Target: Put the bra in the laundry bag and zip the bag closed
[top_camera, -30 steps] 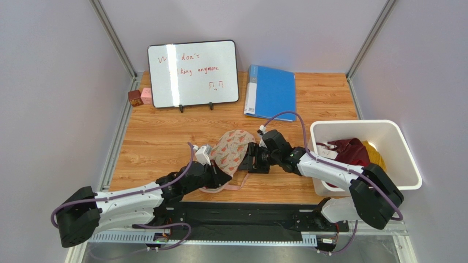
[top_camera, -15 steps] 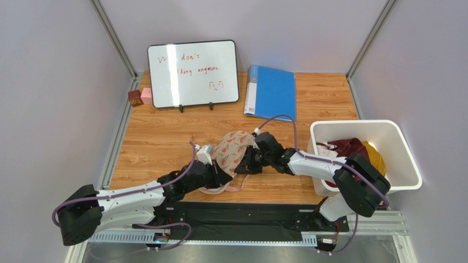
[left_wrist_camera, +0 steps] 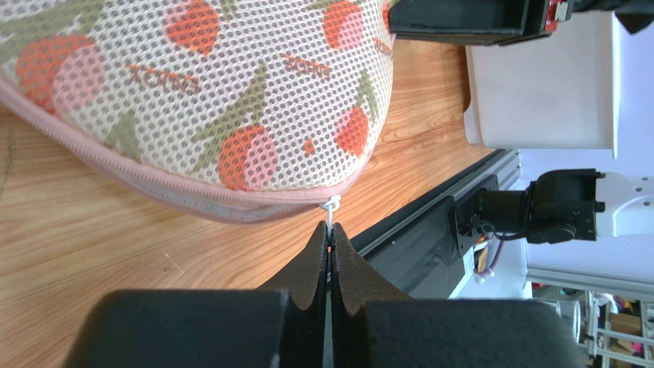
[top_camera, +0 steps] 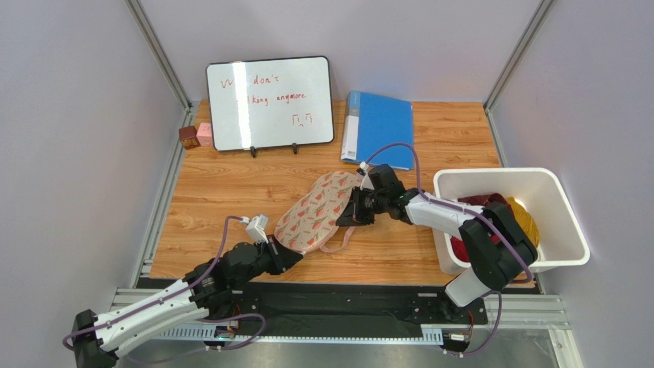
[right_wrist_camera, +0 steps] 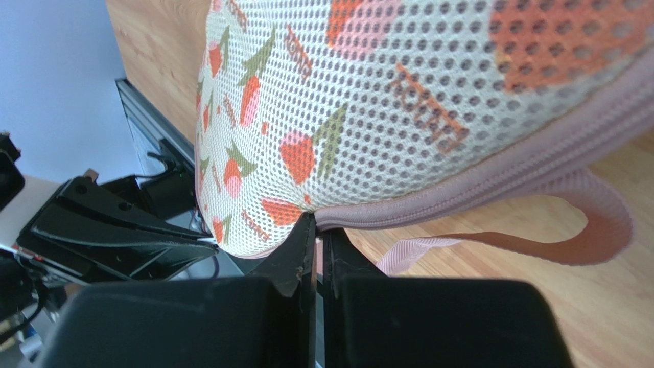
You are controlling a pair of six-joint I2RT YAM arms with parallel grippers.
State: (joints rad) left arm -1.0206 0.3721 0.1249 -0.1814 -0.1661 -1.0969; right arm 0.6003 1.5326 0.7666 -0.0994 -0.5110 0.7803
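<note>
**Across the table's middle, the laundry bag (top_camera: 316, 212) is now pulled long between both grippers**

Compared with a second ago, the left arm has drawn back toward the near-left corner. This brings the left gripper (top_camera: 282, 255) closer to the table's front edge. The right gripper (top_camera: 355, 212) has shifted toward the far side. The bag was then a bunched, rounded lump between the two grippers. It now lies as a long oval on the wooden table (top_camera: 222, 192), slanting from near-left to far-right. Its far end is near the blue folder (top_camera: 380, 129) and well apart from the white bin (top_camera: 568, 230).

Up close the bag is domed cream mesh, printed with orange-pink fruit, green leaves and small lettering. Pink zipper trim (left_wrist_camera: 153, 188) runs round its edge. Along the stretches the wrist cameras show, the trim looks zipped closed. A pink loop strap (top_camera: 343, 238) curls on the wood just beside the right gripper.

The right gripper's fingers are pinched tight on the trim partway along the bag's right side. The left gripper's fingers are pressed together on the small white zipper pull (left_wrist_camera: 331, 205) at the bag's near end.
</note>
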